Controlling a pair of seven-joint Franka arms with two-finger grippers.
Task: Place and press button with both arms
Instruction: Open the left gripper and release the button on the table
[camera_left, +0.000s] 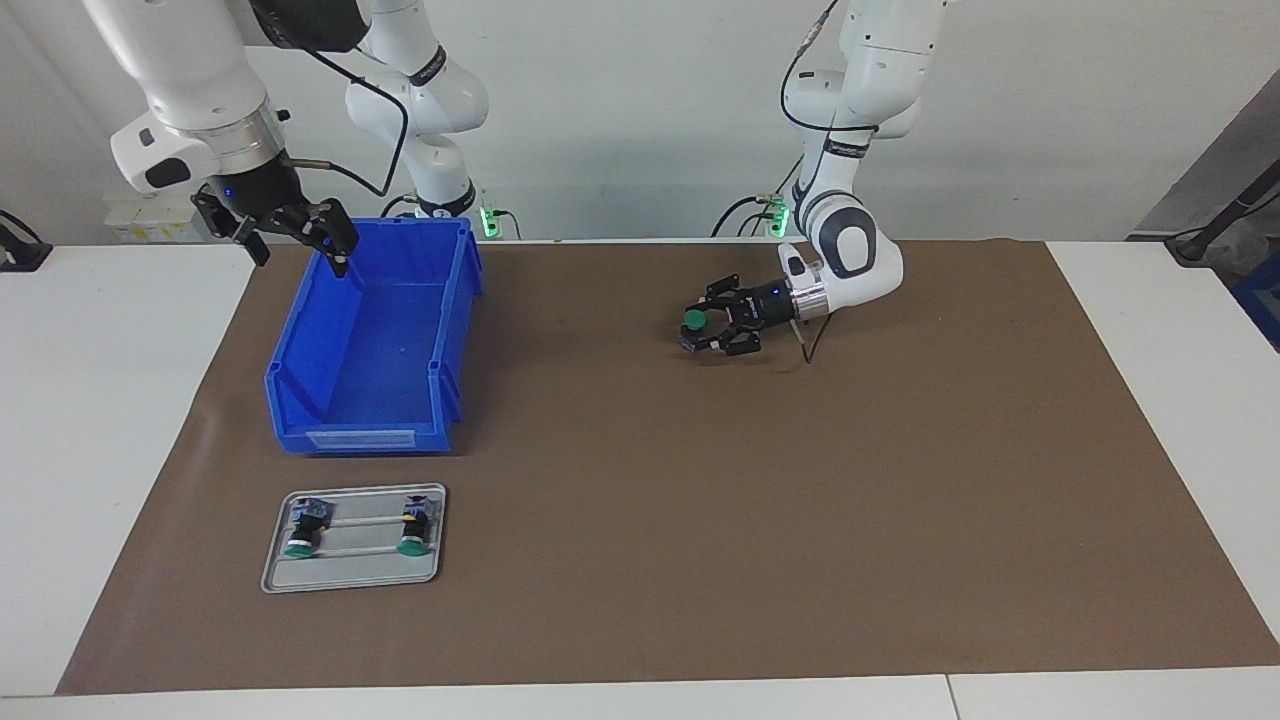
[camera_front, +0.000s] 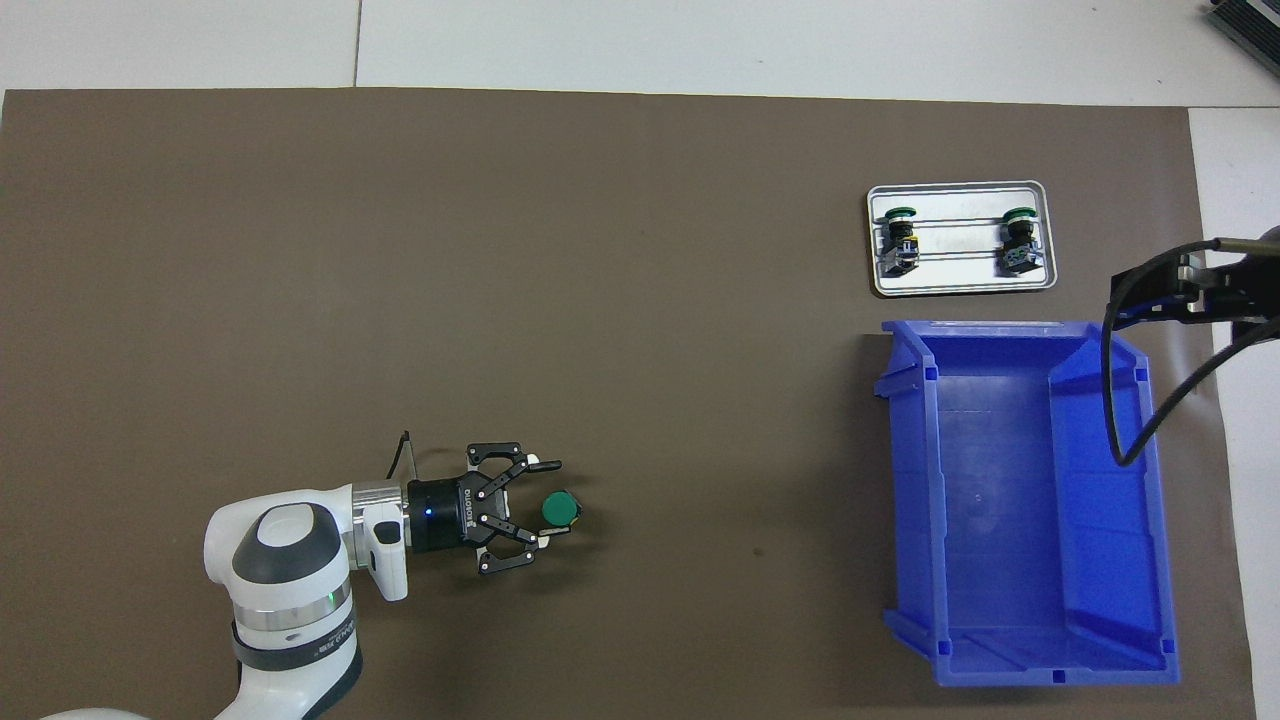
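Standing cap-up on the brown mat: small green-capped push-button (camera_front: 559, 509), between the spread fingers of the black left gripper (camera_front: 545, 502), three o'clock of its wrist overhead; right gripper (camera_left: 300, 232) parked spread over the blue plastic bin (camera_left: 345, 425)

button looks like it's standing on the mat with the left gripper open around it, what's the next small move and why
Probably draw the left gripper straight back toward its own arm. Its fingers stand apart on either side of the button, which sits green cap up on the brown mat. Backing off clears the cap for a press. The right gripper waits, open, over the blue bin.
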